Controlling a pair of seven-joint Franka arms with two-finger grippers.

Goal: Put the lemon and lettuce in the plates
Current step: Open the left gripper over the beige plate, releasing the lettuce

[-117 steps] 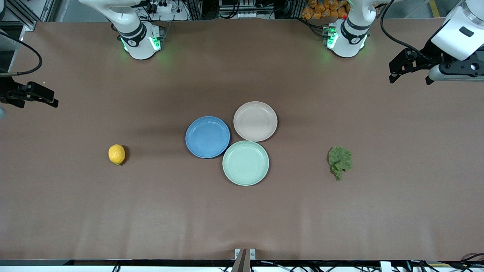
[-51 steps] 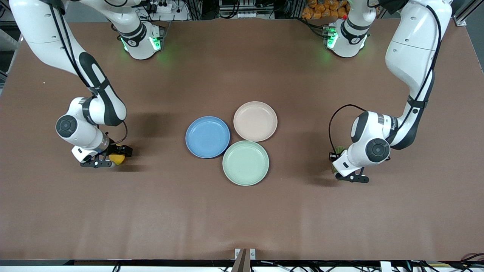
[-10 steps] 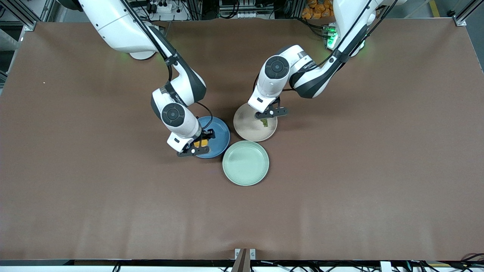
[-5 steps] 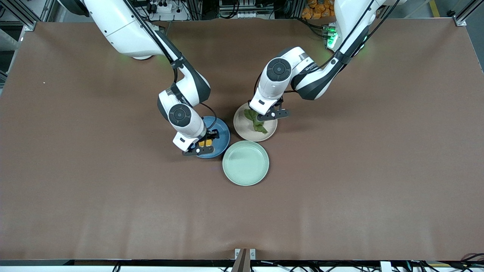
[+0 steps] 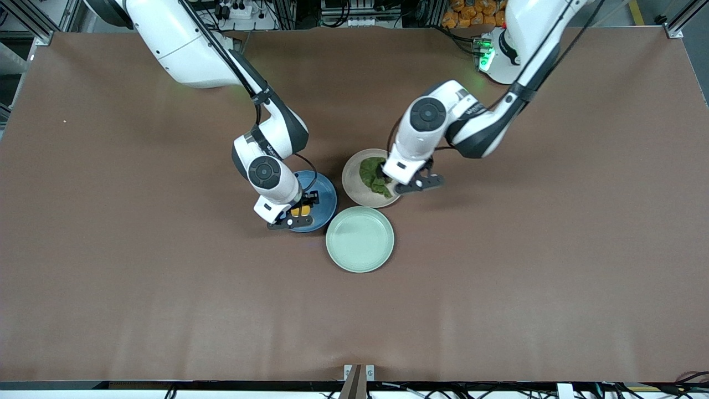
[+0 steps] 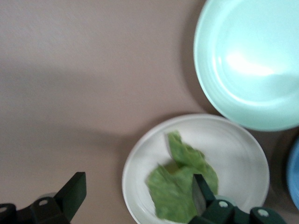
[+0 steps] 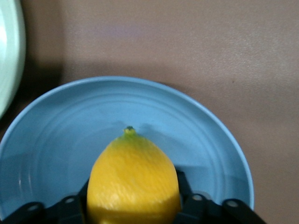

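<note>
The green lettuce (image 5: 374, 176) lies crumpled in the beige-pink plate (image 5: 354, 185), free of any grip. My left gripper (image 5: 412, 180) hangs open over that plate's rim at the left arm's end. In the left wrist view the lettuce (image 6: 180, 182) lies in the plate (image 6: 233, 154), with the left gripper (image 6: 135, 198) spread wide above it. The yellow lemon (image 5: 301, 210) is low in the blue plate (image 5: 324, 194), with my right gripper (image 5: 296, 213) opening around it. In the right wrist view the lemon (image 7: 133, 182) fills the right gripper (image 7: 133, 205) over the blue plate (image 7: 60, 135).
An empty mint-green plate (image 5: 360, 239) sits nearer the front camera, touching both other plates; its rim also shows in the left wrist view (image 6: 252, 60). Bare brown table (image 5: 498, 288) surrounds the three plates.
My left gripper opened and let the lettuce fall into the beige-pink plate, then shifted toward the left arm's end. The right arm moved over the blue plate with the lemon.
</note>
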